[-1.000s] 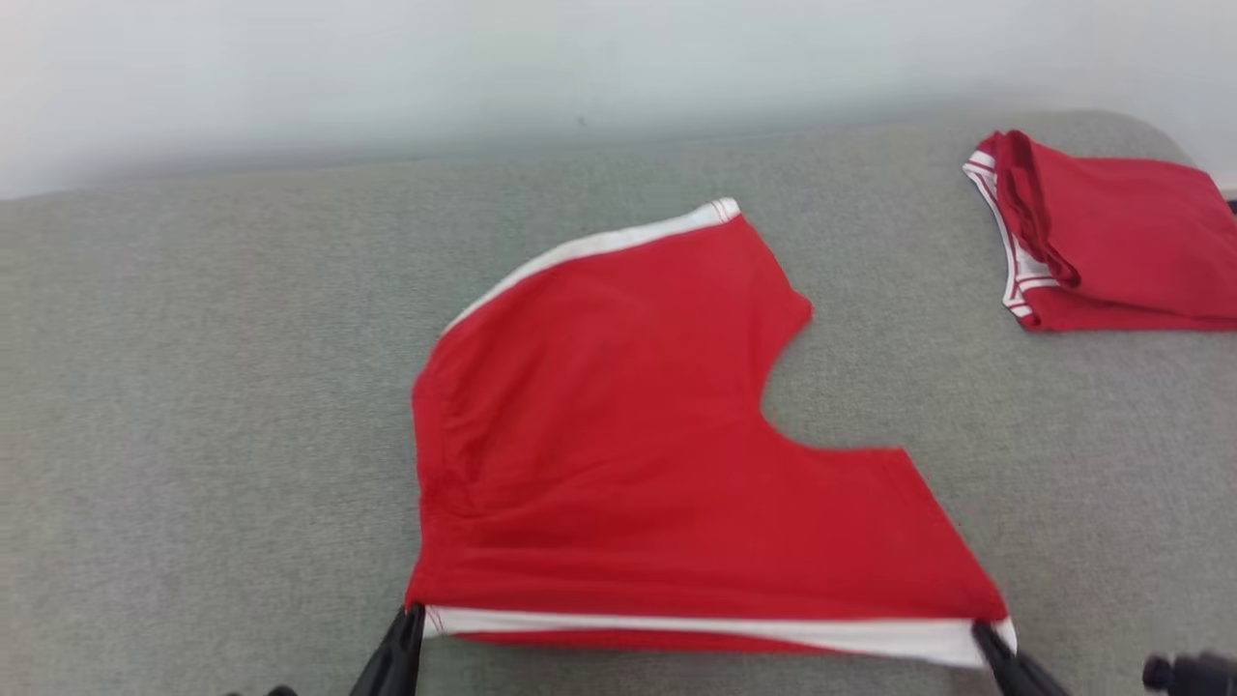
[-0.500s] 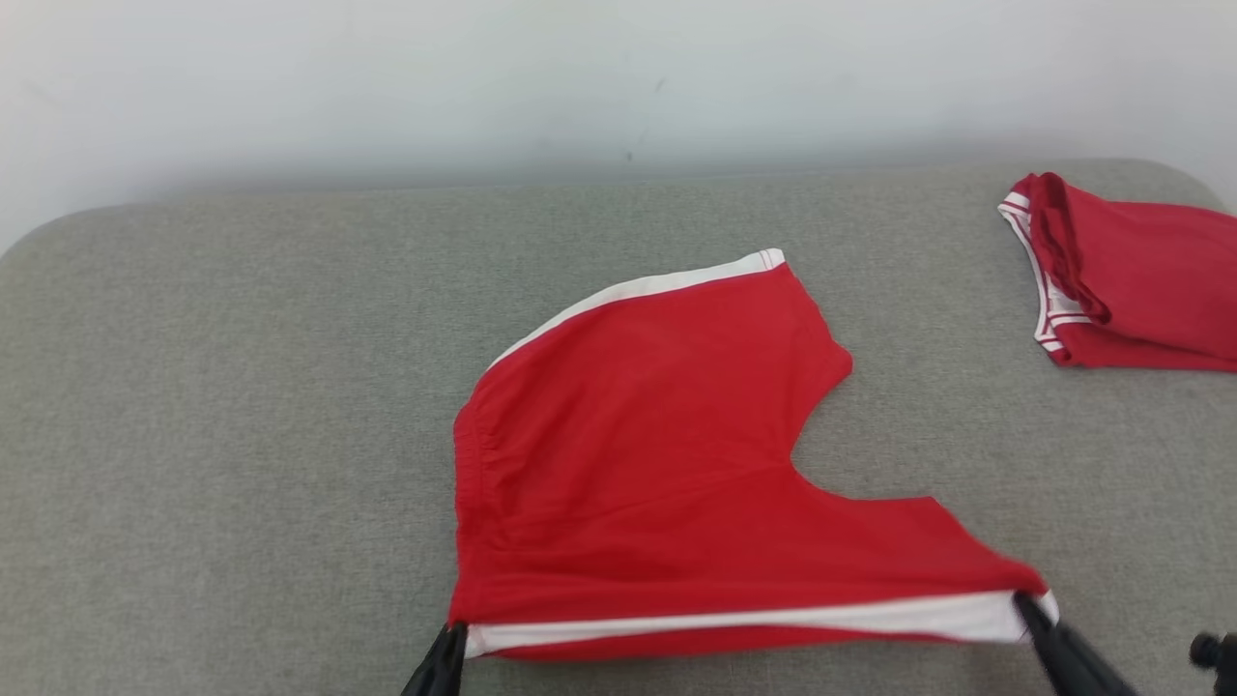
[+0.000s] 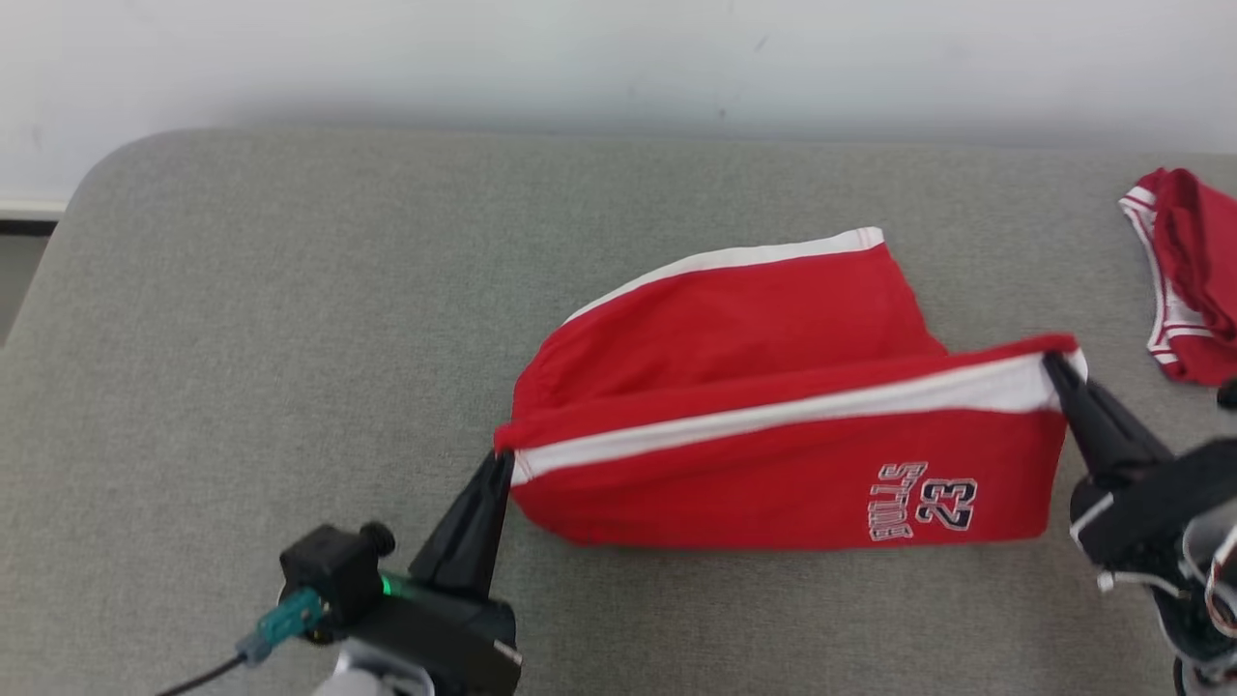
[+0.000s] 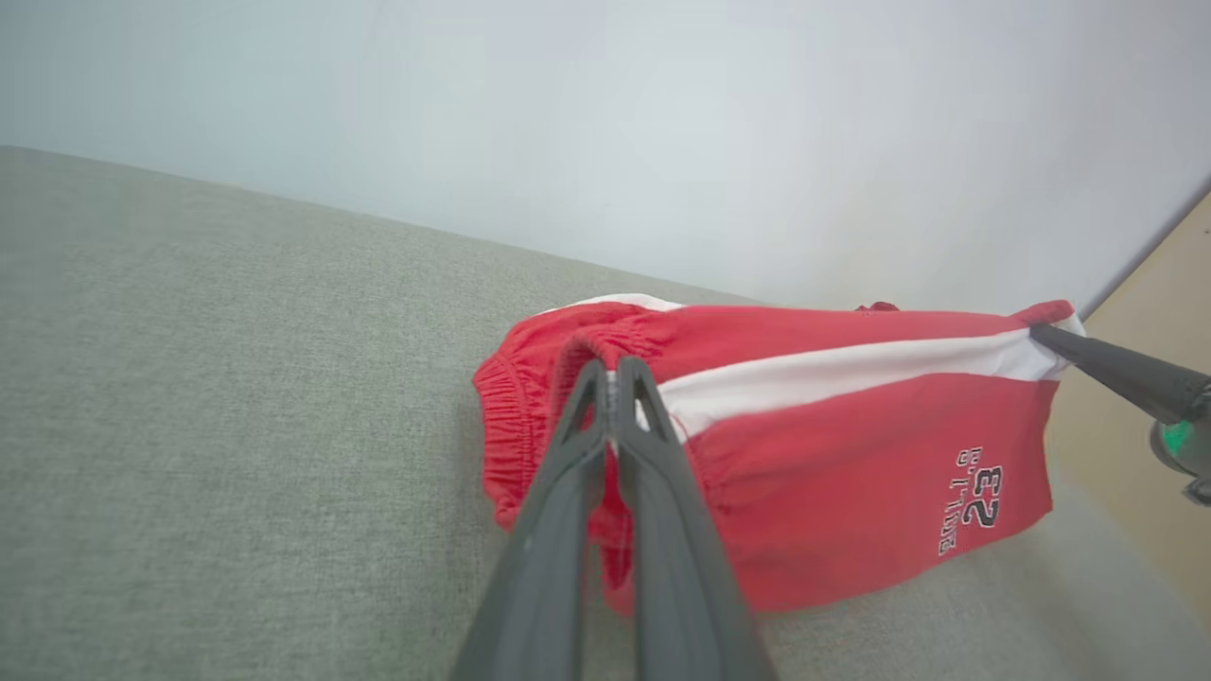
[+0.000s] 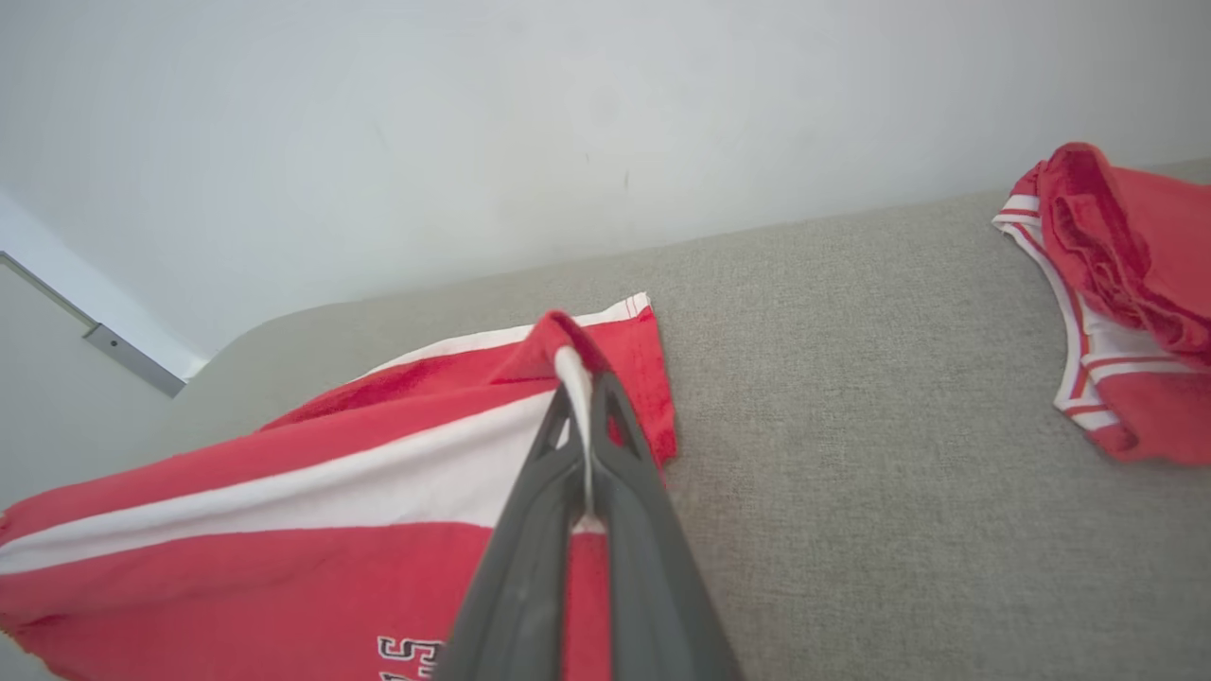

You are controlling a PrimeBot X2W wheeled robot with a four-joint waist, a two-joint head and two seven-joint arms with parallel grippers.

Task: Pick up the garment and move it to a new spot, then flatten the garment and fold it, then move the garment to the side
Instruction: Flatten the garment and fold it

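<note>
2 red garments w/ white trim are sitting on the grey desk (image 3: 242,338): the shorts (image 3: 754,483) mid-desk and 1 folded garment (image 3: 1193,280) well apart at right. 2 pincers are working: left pincer (image 3: 500,464) is clamping tight on the waistband corner, right pincer (image 3: 1055,365) is pinching the hem corner, holding the striped edge up. Folded garment is getting cut off by head view's edge; print (image 3: 923,503) is showing sideways, letters hard to read.
</note>
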